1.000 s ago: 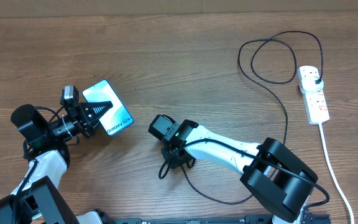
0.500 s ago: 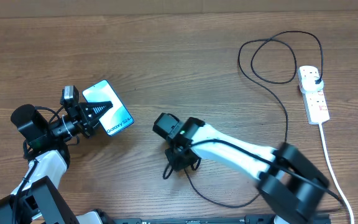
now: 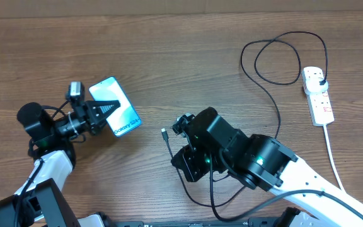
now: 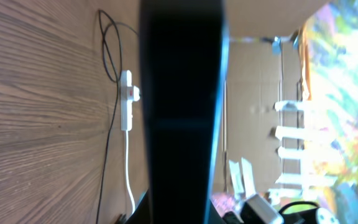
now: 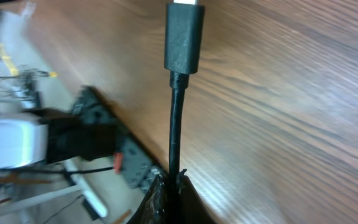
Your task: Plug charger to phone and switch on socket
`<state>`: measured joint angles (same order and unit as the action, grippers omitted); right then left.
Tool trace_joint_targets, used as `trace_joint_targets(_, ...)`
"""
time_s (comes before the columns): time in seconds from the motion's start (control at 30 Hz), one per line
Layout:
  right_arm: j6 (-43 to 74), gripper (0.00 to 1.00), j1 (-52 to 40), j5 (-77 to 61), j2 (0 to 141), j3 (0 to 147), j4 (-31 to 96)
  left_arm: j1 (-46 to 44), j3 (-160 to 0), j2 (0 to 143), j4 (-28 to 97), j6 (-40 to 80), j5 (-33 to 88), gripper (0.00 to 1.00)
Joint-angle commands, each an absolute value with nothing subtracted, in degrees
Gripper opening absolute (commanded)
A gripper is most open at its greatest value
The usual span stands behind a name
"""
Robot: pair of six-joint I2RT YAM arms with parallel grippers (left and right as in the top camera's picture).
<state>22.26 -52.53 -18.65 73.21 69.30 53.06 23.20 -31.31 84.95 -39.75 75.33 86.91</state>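
The phone (image 3: 125, 116) shows its light screen to the overhead camera, with my left gripper (image 3: 109, 107) shut on it at the left of the table. From the left wrist the phone (image 4: 182, 106) is a dark edge-on band. My right gripper (image 5: 169, 191) is shut on the thin black cable of the charger, just behind its connector tip (image 5: 184, 37). Seen from overhead, that tip (image 3: 163, 133) hangs right of the phone, a short gap away. The socket (image 3: 319, 96) lies at the far right with the white plug (image 3: 321, 79) in it.
A thick white cord (image 3: 336, 170) runs from the socket to the table's front edge. The charger cable (image 3: 276, 75) loops across the right half of the table. My raised right arm (image 3: 238, 154) covers the front centre. The socket (image 4: 126, 102) also shows in the left wrist view.
My right arm has risen and swung, carrying the charger tip up off the table toward the phone. The left gripper has shifted slightly right with the phone.
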Motion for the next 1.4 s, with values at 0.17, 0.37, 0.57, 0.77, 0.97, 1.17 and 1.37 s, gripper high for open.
trace_joint_targets(0.17,22.2,0.04,-52.4,-26.5,73.3,67.9,50.7,15.6,-32.0,85.0,-51.8,85.1,83.4,0.04)
trace_joint_targets(0.37,22.2,0.04,-52.8,-26.4,73.8,67.8,51.4,13.7,-32.0,85.0,-54.8,88.8,79.9,0.04)
trace_joint_targets(0.57,22.2,0.04,-54.2,-25.6,76.6,67.8,51.7,11.9,-32.0,85.0,-54.8,88.8,79.1,0.04)
trace_joint_targets(0.77,22.2,0.04,-54.3,-24.2,78.0,67.8,51.6,10.7,-32.0,85.0,-54.8,88.8,79.1,0.04)
trace_joint_targets(0.97,22.2,0.04,-54.3,-21.5,78.1,67.8,51.5,10.1,-32.0,85.0,-56.7,88.7,79.5,0.04)
trace_joint_targets(1.17,22.2,0.04,-54.3,-21.4,78.1,67.8,51.1,7.7,-32.0,85.0,-57.8,87.9,79.5,0.04)
trace_joint_targets(1.37,22.3,0.04,-54.3,-20.0,78.2,67.8,51.1,7.1,-32.0,85.0,-57.7,86.3,81.7,0.04)
